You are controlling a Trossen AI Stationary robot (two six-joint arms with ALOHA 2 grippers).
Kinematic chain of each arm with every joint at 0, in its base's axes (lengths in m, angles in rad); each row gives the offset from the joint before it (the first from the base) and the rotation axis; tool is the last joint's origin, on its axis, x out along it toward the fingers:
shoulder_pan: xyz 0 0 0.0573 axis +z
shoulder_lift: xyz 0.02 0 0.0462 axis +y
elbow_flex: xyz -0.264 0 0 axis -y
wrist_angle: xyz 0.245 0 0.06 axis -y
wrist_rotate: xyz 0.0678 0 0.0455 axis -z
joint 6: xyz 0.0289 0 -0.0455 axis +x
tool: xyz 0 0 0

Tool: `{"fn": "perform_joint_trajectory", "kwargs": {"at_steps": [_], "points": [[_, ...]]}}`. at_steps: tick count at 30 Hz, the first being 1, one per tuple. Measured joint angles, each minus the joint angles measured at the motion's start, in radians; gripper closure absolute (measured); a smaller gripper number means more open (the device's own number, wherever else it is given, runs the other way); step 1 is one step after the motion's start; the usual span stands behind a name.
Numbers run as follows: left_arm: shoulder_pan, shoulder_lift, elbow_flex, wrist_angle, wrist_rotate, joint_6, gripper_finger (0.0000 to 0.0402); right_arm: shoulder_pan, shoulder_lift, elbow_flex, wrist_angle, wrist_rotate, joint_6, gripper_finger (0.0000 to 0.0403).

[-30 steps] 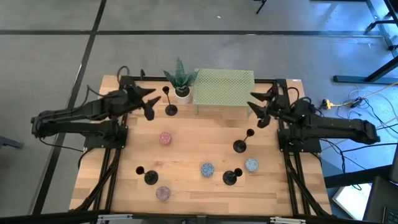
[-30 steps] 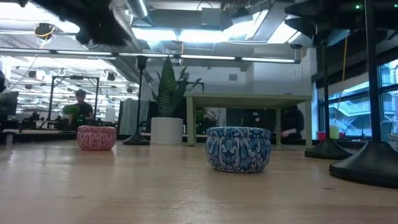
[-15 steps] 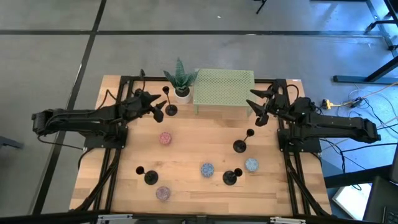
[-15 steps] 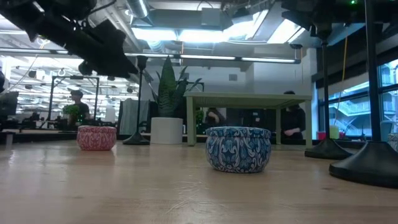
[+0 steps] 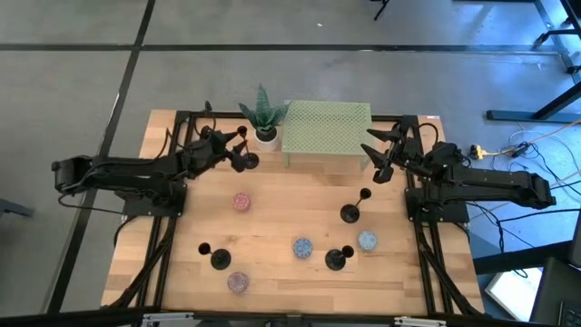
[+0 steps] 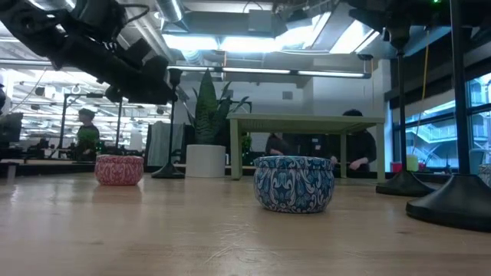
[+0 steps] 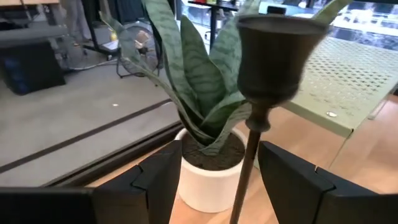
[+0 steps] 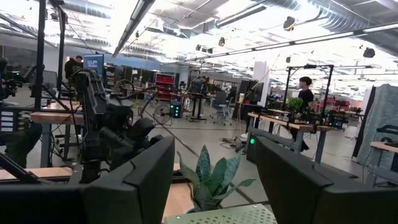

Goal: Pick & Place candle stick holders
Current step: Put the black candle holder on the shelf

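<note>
The left hand [image 5: 234, 151] is at the far side of the table [image 5: 272, 272], beside the green plant in a white pot [image 5: 264, 127]. Its fingers [image 7: 292, 180] are spread, and the thin stem of one black candle stick holder [image 5: 247, 156] stands between them, as the left wrist view shows. The fingers are on both sides of the stem and do not touch it, so nothing is held. I think this position is chosen because the stem is the narrow part that the fingers can close around, and the wide round base keeps the holder upright while the hand comes in.

The right hand [image 5: 381, 156] waits near the far right corner, above the table and just beside the green perforated shelf [image 5: 325, 127]. Its fingers are also apart and hold nothing.

Three more holders stand free on the table: one [image 5: 352, 209] toward the right edge, one [image 5: 338, 259] near the front beside a blue tin [image 5: 302, 246], and one [image 5: 216, 257] near the front left. A pink tin [image 5: 241, 201] lies between the left arm and the middle of the table.

The task seems to be at its beginning, since no holder is lifted. The plant leaves are very near the first holder, so the hand could brush them when it closes.
</note>
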Motion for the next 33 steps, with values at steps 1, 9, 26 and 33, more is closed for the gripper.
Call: {"fn": "perform_joint_trajectory", "kwargs": {"at_steps": [1,9,26,33], "points": [[0.012,0.013,0.000,0.007,0.024,-0.008,0.0192,0.000,0.000,0.000,0.000,0.000,0.004,0.0177],[0.058,0.130,0.000,0.120,0.077,0.024,0.0193,0.000,0.000,0.000,-0.008,0.000,0.030,0.0177],[0.002,0.145,0.000,0.163,0.099,0.007,0.0390,0.000,0.000,0.000,-0.016,0.000,0.026,0.0177],[-0.086,0.084,0.010,0.159,0.090,-0.033,0.0393,0.000,0.000,0.000,-0.016,0.000,0.026,0.0177]]}}
